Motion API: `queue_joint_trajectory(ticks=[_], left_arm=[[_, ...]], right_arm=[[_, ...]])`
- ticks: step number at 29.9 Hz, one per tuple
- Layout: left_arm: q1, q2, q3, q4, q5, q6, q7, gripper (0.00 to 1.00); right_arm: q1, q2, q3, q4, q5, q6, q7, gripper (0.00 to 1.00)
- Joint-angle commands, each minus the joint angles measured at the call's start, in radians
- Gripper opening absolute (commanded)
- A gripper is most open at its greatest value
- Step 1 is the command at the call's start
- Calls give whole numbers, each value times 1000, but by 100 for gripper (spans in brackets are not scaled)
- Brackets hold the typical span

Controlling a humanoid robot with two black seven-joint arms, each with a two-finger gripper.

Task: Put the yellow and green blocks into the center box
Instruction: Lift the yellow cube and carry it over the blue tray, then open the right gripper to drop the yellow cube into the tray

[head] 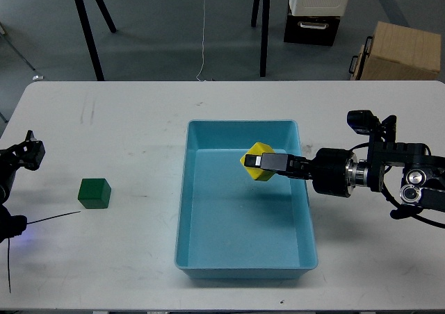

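Observation:
The yellow block [258, 159] is held in my right gripper [262, 162], which reaches in from the right and sits over the upper middle of the light blue box [188, 189]. The gripper's fingers are shut on the block. The green block [94, 193] sits on the white table left of the box. My left gripper [28, 154] is at the far left edge, up and left of the green block and apart from it; it is small and dark, so its state is unclear.
A thin black cable [49, 218] lies on the table just below the green block. Beyond the table's far edge stand stand legs [263, 29], a wooden cabinet [400, 50] and a white and black case [316, 8].

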Motion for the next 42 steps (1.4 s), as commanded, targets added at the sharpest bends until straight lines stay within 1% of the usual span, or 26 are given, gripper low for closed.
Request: queue_joint_trajectory(ticks=[1, 2, 3, 4, 6, 7, 9, 10, 12, 14, 20, 22, 26, 28, 30, 33, 37, 39, 42], left_arm=[[-1, 0, 0, 0, 0, 0, -1, 100], [-1, 0, 2, 0, 0, 0, 0, 100], [-1, 0, 0, 0, 0, 0, 0, 100], [-2, 0, 2, 0, 0, 0, 0, 100], [-2, 0, 0, 0, 0, 0, 0, 100], [-2, 0, 0, 0, 0, 0, 0, 100], [-2, 0, 0, 0, 0, 0, 0, 100], [-2, 0, 0, 0, 0, 0, 0, 100], [-2, 0, 0, 0, 0, 0, 0, 100], [-2, 0, 0, 0, 0, 0, 0, 100], [-2, 3, 0, 0, 0, -1, 0, 100], [-2, 3, 0, 0, 0, -1, 0, 100], [-2, 3, 0, 0, 0, 0, 0, 100], [-4, 3, 2, 0, 0, 0, 0, 100], [-4, 3, 2, 0, 2, 0, 0, 100], [-4, 3, 2, 0, 0, 0, 0, 100], [-2, 3, 2, 0, 0, 0, 0, 100], [-2, 3, 2, 0, 0, -1, 0, 100], [-2, 3, 2, 0, 0, -1, 0, 100]], right_arm=[[-3, 2, -5, -9, 3, -6, -8, 35], [-6, 2, -5, -12, 6, -10, -9, 46], [-8, 1, -5, -17, 8, -13, -9, 55], [-7, 2, -5, -22, 14, -15, -9, 61], [-3, 2, -3, -22, 17, -17, -9, 69], [-3, 2, 1, -23, 19, -18, -9, 74], [3, 2, 3, -25, 31, -18, -9, 82], [6, 2, 3, -26, 34, -18, -9, 86], [7, 4, 4, -25, 42, -17, -9, 88], [9, 5, 4, -26, 45, -17, -9, 96], [7, 16, 4, -31, 45, -23, -9, 98], [4, 19, 6, -58, 51, -58, -9, 99], [0, 24, 6, -129, 132, -190, -3, 99], [-3, 22, 12, -132, 175, -225, 3, 99], [-3, 19, 12, -132, 239, -231, 3, 99], [-8, 8, 38, -129, 386, -231, 3, 99], [-48, -27, 186, -126, 601, -231, -3, 99], [-86, -39, 286, -121, 789, -221, -6, 99], [-169, -61, 417, -94, 1182, -213, -17, 100]])
